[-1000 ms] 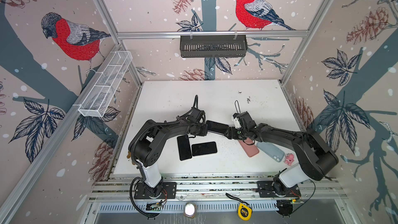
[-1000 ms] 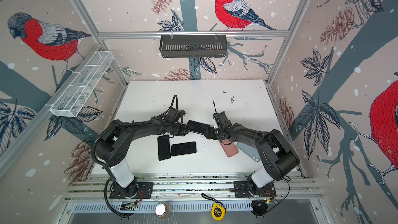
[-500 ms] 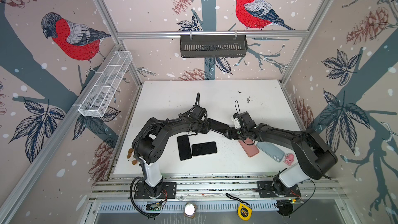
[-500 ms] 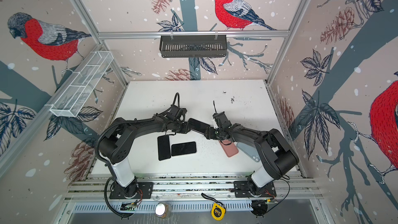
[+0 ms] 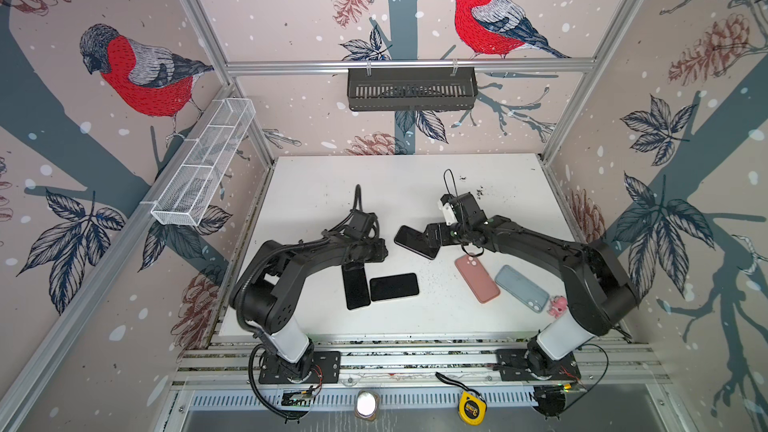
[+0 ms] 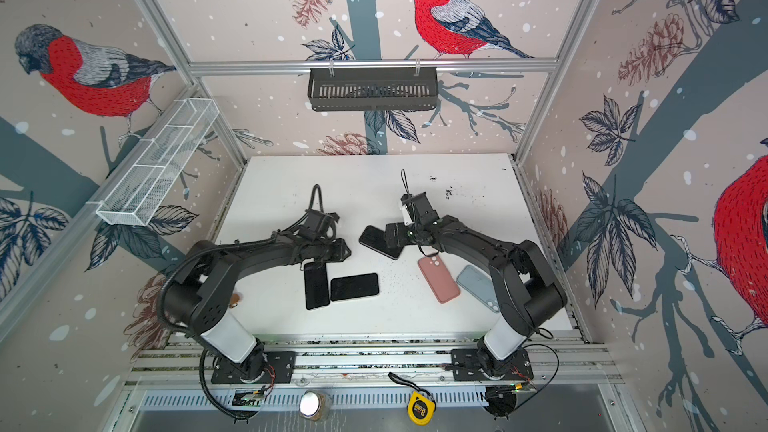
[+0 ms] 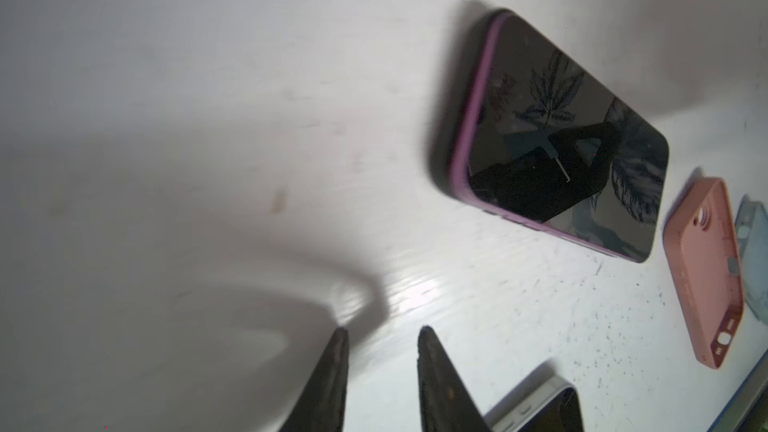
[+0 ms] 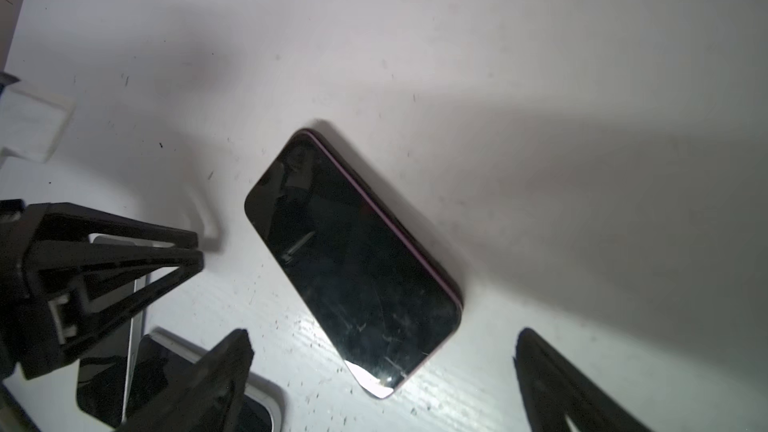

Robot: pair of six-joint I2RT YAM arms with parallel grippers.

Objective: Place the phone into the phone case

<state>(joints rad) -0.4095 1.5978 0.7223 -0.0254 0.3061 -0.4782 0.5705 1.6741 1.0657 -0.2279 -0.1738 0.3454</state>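
The phone lay flat and screen up near the middle of the white table, with a black case under it, and its own purple frame showed along its edges in the left wrist view. The right gripper hung over one end of it with its jaws spread wide, both fingertips clear of the phone's sides. The left gripper pointed at the bare table just beside the phone, its jaws only narrowly apart and holding nothing. Two bare black phones lay side by side, touching, nearer the front edge, and a pink case and a grey-blue case lay by the right arm. No brand or writing could be read on any phone or case. On the yellow tape measure in front of the table, a mark like a "3" showed; the rest was too small.
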